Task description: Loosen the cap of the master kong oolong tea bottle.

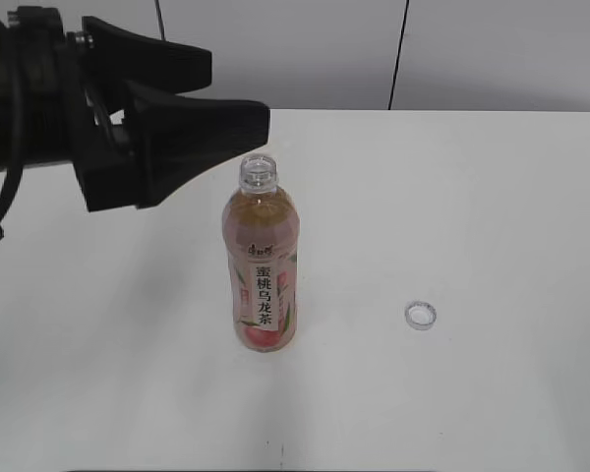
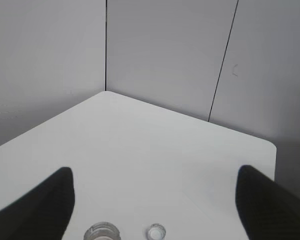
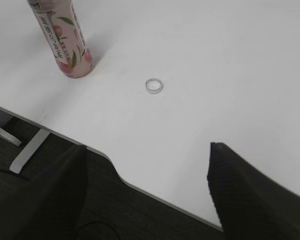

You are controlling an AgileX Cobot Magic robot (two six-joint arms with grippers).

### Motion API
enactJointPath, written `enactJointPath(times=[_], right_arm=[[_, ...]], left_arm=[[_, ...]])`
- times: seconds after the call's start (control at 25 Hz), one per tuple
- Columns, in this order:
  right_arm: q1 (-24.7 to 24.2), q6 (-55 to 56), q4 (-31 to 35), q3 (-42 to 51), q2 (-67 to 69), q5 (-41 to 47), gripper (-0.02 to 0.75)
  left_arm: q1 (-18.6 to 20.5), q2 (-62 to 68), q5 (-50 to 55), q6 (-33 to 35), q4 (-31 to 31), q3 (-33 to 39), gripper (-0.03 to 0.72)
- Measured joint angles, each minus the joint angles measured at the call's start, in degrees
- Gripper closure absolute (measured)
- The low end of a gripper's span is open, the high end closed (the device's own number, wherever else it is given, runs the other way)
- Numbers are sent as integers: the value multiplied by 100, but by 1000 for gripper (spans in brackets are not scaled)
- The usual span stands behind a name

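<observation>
I see the bottle [image 1: 261, 265] upright mid-counter [image 1: 492, 197], neck bare; the cap [image 1: 421, 316] lies well apart on its right. Both grippers' fingers gape, empty. I'd judge loosening done and pull the left gripper [image 1: 231, 118] clear without nudging the neck.

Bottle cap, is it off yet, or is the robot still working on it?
It looks done: the cap lies on the white table, open side up, apart from the bottle, whose neck is open. Nothing is in hand: the left gripper hangs open beside the bottle's neck without touching it, and the right gripper is open and empty over the table's edge. Nothing visible seems left to do.
</observation>
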Motion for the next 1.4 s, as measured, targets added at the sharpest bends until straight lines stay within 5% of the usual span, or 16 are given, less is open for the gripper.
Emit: enactJointPath(times=[0.24, 0.68, 1.08, 1.4], right_arm=[[0, 0, 0, 0, 0, 0, 173], [0, 0, 0, 0, 0, 0, 173], [0, 0, -4, 0, 0, 0, 173], [0, 0, -4, 0, 0, 0, 173]], left_arm=[[39, -223, 8, 0, -8, 0, 104], [83, -1428, 2861, 321, -2228, 2, 104], [-219, -3446, 5780, 3643, -5217, 13, 104], [-257, -5036, 8617, 4924, -6117, 13, 104]])
